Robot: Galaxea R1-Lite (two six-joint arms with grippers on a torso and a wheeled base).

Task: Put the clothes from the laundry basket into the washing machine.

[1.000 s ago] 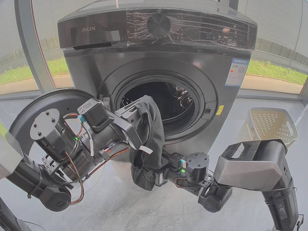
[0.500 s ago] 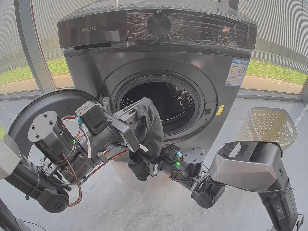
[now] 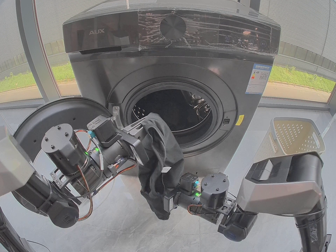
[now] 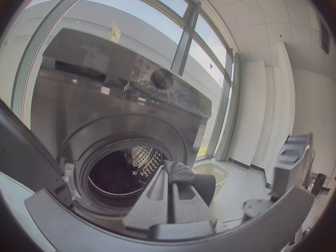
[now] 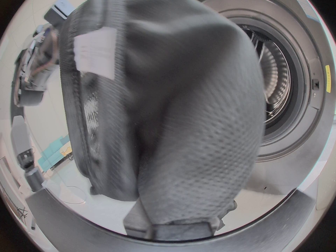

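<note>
A dark grey garment point(image 3: 161, 151) with a white tag hangs in front of the washing machine's open drum point(image 3: 175, 112). My left gripper point(image 3: 145, 123) is shut on its top edge, just outside the lower left of the opening; in the left wrist view the fingers point(image 4: 154, 196) pinch the garment point(image 4: 190, 179). My right gripper point(image 3: 167, 202) is below, shut on the garment's lower end near the floor. The garment point(image 5: 168, 105) drapes over that gripper point(image 5: 168, 223) and hides most of it. The cream laundry basket point(image 3: 297, 133) stands tilted on the floor to the machine's right.
The machine's round door point(image 3: 59, 112) stands swung open at the left, right behind my left arm. The grey washing machine point(image 3: 168, 67) backs onto large windows. Pale tiled floor point(image 3: 115, 228) lies open below the arms.
My right gripper rose with the garment's lower end, then dropped back down and right, so the garment hangs longer. My left gripper shifted slightly lower and to the left.
</note>
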